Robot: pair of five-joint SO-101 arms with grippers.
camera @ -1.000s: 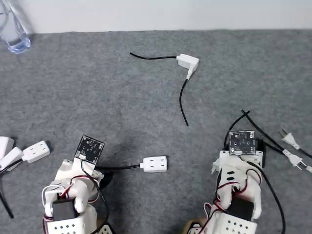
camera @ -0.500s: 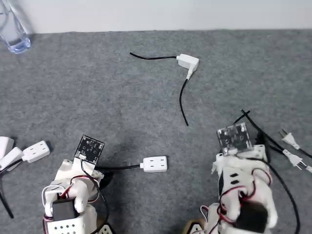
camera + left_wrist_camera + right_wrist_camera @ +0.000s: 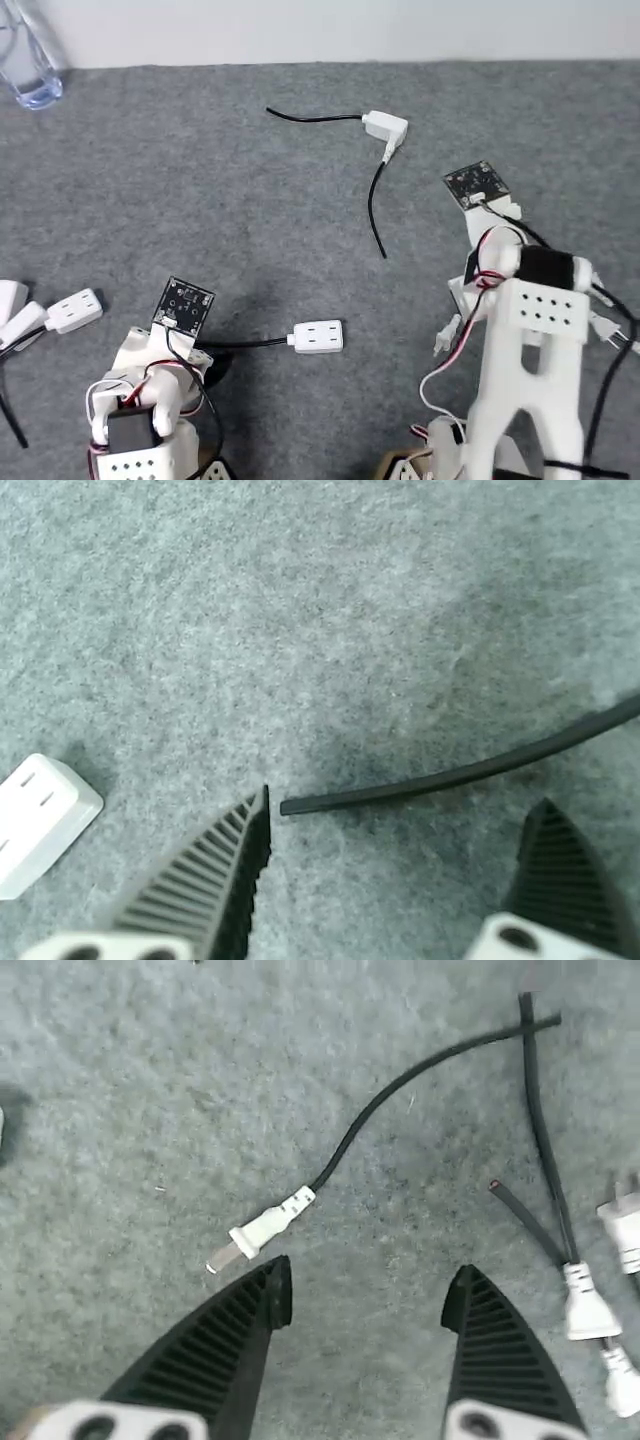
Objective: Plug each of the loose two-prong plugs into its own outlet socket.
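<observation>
In the right wrist view a loose white two-prong plug (image 3: 258, 1235) lies on the grey carpet on a black cable, just beyond my right gripper (image 3: 372, 1272), which is open and empty. Two more white plugs (image 3: 585, 1310) lie off to one side. In the high view the right arm (image 3: 525, 290) stretches over the table's right side. One white outlet socket (image 3: 318, 337) lies near the left arm (image 3: 150, 390), another (image 3: 74, 310) at the far left, a third (image 3: 385, 125) at the back with a plug (image 3: 390, 150) against it. My left gripper (image 3: 400, 820) is open over a cut cable end (image 3: 287, 806).
A clear plastic container (image 3: 28, 70) stands at the back left corner. More white pieces (image 3: 10, 300) lie at the left edge. Black cables cross on the carpet right of the right arm (image 3: 530, 1025). The carpet's middle is bare (image 3: 250, 220).
The right arm has turned at the wrist, its gripper staying almost in place, now covering the plugs at the right in the high view. The left arm has kept still.
</observation>
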